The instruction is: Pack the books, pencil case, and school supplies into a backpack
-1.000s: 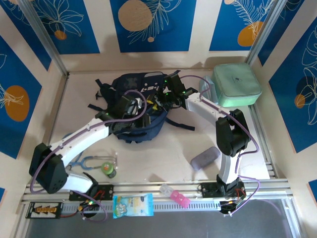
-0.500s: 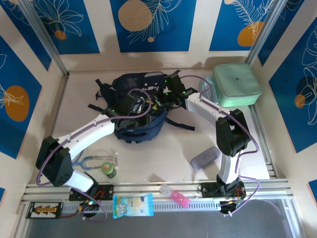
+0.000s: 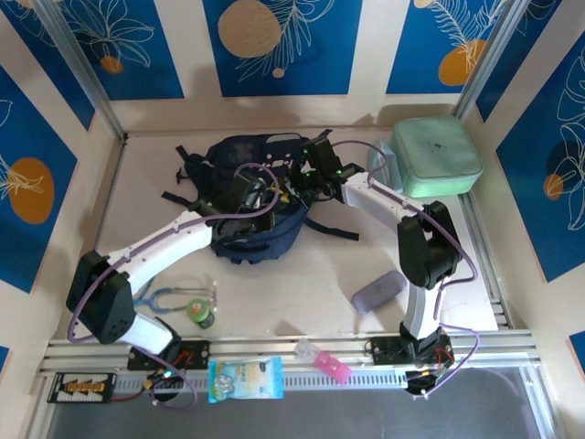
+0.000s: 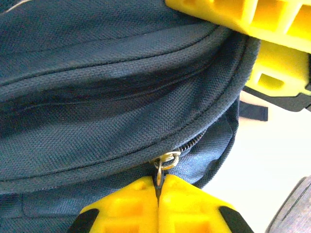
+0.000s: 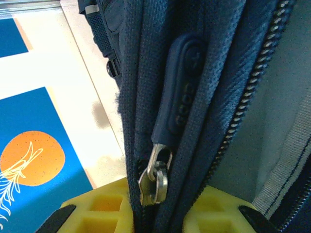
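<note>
The left gripper (image 4: pixel 159 199), its yellow jaws pressed together, pinches the small metal zipper ring (image 4: pixel 166 159) at the seam of the navy backpack (image 4: pixel 97 97). Opposite it, the right gripper (image 5: pixel 160 213) is closed narrowly on a fold of the same fabric, just beside a rubber tab (image 5: pixel 179 92) hanging from its metal slider (image 5: pixel 154 177), as seen from the right wrist.

From above, both arms reach in over the bag, which lies slumped toward the rear middle of the table (image 3: pixel 302 265) with its straps splayed. A mint-green case (image 3: pixel 437 155) sits at the far right corner and a grey pouch (image 3: pixel 378 291) lies well apart, nearer the arms' bases.

The backpack appears soft and limp: its woven cloth folds and bulges under the jaws, so it will likely sag and drag rather than hold a shape. The ring is small, hard and probably slippery, and calls for a firm pinch and a pull along the line of the zipper. The cloth beside the seam looks like the best anchor, since holding it taut should let the zip run freely instead of bunching.
</note>
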Robot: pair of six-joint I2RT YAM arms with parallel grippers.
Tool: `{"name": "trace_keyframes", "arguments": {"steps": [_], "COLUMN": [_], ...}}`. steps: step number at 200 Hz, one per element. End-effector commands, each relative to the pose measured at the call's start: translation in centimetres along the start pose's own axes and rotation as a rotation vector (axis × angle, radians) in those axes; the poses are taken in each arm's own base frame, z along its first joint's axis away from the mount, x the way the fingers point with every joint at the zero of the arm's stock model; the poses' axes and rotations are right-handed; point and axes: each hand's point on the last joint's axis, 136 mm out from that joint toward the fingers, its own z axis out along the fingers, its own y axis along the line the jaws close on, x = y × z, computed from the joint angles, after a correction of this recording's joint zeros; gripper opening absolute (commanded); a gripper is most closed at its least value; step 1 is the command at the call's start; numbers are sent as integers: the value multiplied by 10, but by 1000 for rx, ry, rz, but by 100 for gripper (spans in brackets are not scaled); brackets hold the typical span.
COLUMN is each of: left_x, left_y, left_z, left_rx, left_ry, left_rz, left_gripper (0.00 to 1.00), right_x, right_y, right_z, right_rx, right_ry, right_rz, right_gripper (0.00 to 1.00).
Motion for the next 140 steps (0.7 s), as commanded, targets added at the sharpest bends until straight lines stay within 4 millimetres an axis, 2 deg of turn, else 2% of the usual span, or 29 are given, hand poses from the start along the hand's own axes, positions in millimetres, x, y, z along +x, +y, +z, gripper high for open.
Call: {"name": "trace_keyframes", "arguments": {"steps": [1,35,61,83,103,120,140], "left_x": [0,4,12,18,19,13,0], "left_y": [5,16,44,69,84,82,62], "left_z": [2,-3,-8,-9,-10,-12,-14], "left_rx": [-36,-60,-105,-138,-143,-126,-44], "left_ry": [-10,-7,18,30,35,33,16], "left_rz": [17,52,42,14,-2,21,80], "left_gripper": [0,0,0,0,0,0,0], "right_x": [5,-9,-19,-27,-34,-36,-33], "right_y": [12,6,-2,-22,-33,-41,-46], "right_z": [-6,-20,-38,-52,-67,-77,-82], "right_rx": [-46,-48,-50,-35,-47,-47,-50], "right_ry": [3,-39,-67,-78,-91,-105,-100], "right_rz": [-20,-38,-66,-59,-50,-56,-61], "right_gripper": [17,16,16,16,16,16,20]}}
